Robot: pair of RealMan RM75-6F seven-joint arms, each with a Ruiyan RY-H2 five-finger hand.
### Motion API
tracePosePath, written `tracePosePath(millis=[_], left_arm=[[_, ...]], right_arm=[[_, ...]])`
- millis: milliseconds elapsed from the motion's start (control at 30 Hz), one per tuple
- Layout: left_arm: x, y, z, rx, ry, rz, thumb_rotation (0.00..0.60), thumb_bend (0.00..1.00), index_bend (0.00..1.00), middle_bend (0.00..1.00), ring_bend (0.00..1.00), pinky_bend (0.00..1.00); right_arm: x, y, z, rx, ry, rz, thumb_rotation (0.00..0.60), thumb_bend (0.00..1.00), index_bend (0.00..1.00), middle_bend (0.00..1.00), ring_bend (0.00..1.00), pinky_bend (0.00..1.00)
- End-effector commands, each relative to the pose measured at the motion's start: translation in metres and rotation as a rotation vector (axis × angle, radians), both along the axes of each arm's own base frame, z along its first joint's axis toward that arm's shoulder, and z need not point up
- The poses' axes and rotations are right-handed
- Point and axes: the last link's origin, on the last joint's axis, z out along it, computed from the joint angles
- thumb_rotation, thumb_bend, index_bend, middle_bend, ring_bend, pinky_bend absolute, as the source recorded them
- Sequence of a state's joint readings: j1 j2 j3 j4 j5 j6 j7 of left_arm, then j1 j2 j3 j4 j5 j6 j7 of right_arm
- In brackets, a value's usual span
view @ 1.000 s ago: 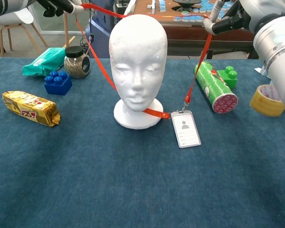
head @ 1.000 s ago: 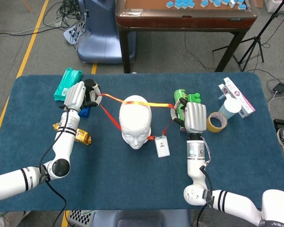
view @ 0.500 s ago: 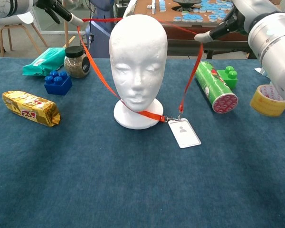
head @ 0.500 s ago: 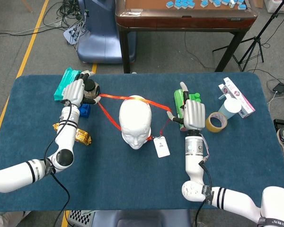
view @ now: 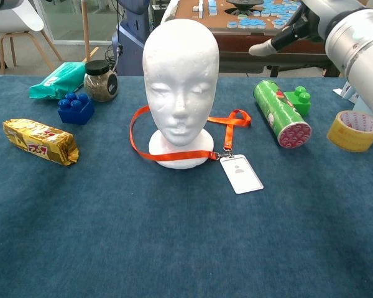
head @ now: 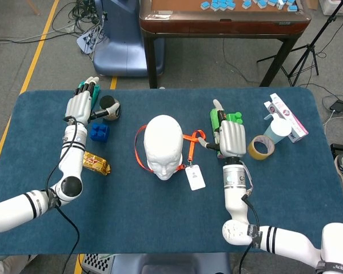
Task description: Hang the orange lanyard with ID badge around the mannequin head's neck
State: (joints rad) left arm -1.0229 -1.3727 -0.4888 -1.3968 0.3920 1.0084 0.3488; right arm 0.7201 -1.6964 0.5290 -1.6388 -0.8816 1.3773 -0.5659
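The lanyard (view: 174,155) is draped around the head (view: 180,81), badge (view: 241,174) beside it, and both hands (head: 82,104) (head: 231,138) are spread empty.

Head view looks steeply down over whole counter (head: 40,228); chest view low, frontal, close; both share mannequin head (head: 163,145).

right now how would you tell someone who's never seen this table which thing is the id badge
Find the white foam head in the middle of the blue table. An orange strap loops around its base, and clipped to that strap, lying flat just to the right of the base, is the badge. It is the only flat clear card, printed with a grey person outline.
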Motion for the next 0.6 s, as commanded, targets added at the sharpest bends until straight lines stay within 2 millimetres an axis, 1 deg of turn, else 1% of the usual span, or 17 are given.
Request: tracePosePath(millis=[33, 100, 133, 233, 267, 333, 433, 533, 600], left_arm=[[-0.006, -0.008, 0.014, 0.024, -0.047, -0.029, 0.221, 0.08, 0.0, 0.0, 0.0, 0.0], [-0.013, -0.016, 0.021, 0.023, -0.063, -0.046, 0.218, 0.08, 0.0, 0.0, 0.0, 0.0], [-0.019, -0.021, 0.024, 0.027, -0.064, -0.053, 0.224, 0.08, 0.0, 0.0, 0.0, 0.0], [-0.034, -0.035, 0.03, 0.015, -0.083, -0.057, 0.287, 0.08, 0.0, 0.0, 0.0, 0.0], [-0.039, -0.04, 0.032, 0.008, -0.087, -0.057, 0.309, 0.08, 0.0, 0.0, 0.0, 0.0], [-0.051, -0.052, 0.036, -0.003, -0.099, -0.059, 0.332, 0.08, 0.0, 0.0, 0.0, 0.0], [-0.068, -0.069, 0.042, -0.006, -0.117, -0.064, 0.351, 0.08, 0.0, 0.0, 0.0, 0.0], [-0.085, -0.09, 0.049, -0.007, -0.112, -0.077, 0.355, 0.08, 0.0, 0.0, 0.0, 0.01], [-0.096, -0.104, 0.053, -0.011, -0.112, -0.083, 0.355, 0.08, 0.0, 0.0, 0.0, 0.02]], right_arm=[[-0.005, 0.011, 0.005, 0.011, 0.01, 0.042, 0.6, 0.0, 0.0, 1.0, 1.0, 1.0], [-0.012, 0.021, 0.009, 0.02, 0.031, 0.079, 0.6, 0.0, 0.0, 0.99, 1.0, 1.0], [-0.017, 0.027, 0.012, 0.023, 0.051, 0.098, 0.6, 0.02, 0.01, 0.98, 1.0, 1.0], [-0.029, 0.041, 0.018, 0.033, 0.088, 0.133, 0.6, 0.13, 0.05, 0.96, 1.0, 1.0], [-0.032, 0.046, 0.02, 0.038, 0.094, 0.141, 0.6, 0.15, 0.06, 0.96, 1.0, 0.99], [-0.041, 0.058, 0.025, 0.061, 0.104, 0.153, 0.6, 0.19, 0.09, 0.95, 1.0, 0.97], [-0.053, 0.074, 0.034, 0.078, 0.113, 0.17, 0.6, 0.24, 0.13, 0.94, 0.98, 0.95], [-0.065, 0.091, 0.043, 0.086, 0.127, 0.191, 0.6, 0.27, 0.15, 0.93, 0.95, 0.94], [-0.073, 0.103, 0.05, 0.098, 0.15, 0.208, 0.6, 0.28, 0.18, 0.93, 0.94, 0.94]])
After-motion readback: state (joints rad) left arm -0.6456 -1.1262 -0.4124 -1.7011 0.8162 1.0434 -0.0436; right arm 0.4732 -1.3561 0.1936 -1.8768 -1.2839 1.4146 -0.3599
